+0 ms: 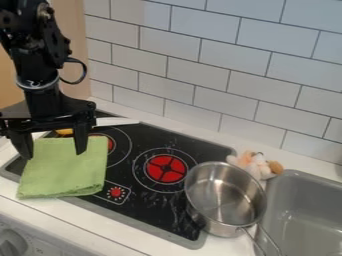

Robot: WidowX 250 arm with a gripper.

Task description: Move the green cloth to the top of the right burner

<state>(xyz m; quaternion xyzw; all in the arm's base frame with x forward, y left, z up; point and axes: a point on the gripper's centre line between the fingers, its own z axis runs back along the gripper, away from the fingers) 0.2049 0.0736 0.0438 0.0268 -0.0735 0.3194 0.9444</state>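
My gripper (53, 147) hangs at the left over the green cloth (65, 167), its two fingers spread wide apart near the cloth's back edge. Folded into a rough square, the cloth lies on the left part of the black stove top and overlaps its front-left edge. It partly covers the left burner, whose red centre shows just beside the cloth. The right burner (165, 168), a red disc inside white rings, is uncovered near the middle of the stove. I cannot tell whether the fingers touch the cloth.
A metal pot (226, 197) stands right of the right burner, over the stove's right edge. Behind it is a plush toy (256, 165). The grey sink (304, 175) is at the far right. Something pale and flat (119, 121) lies behind the gripper. A tiled wall (200, 80) rises behind.
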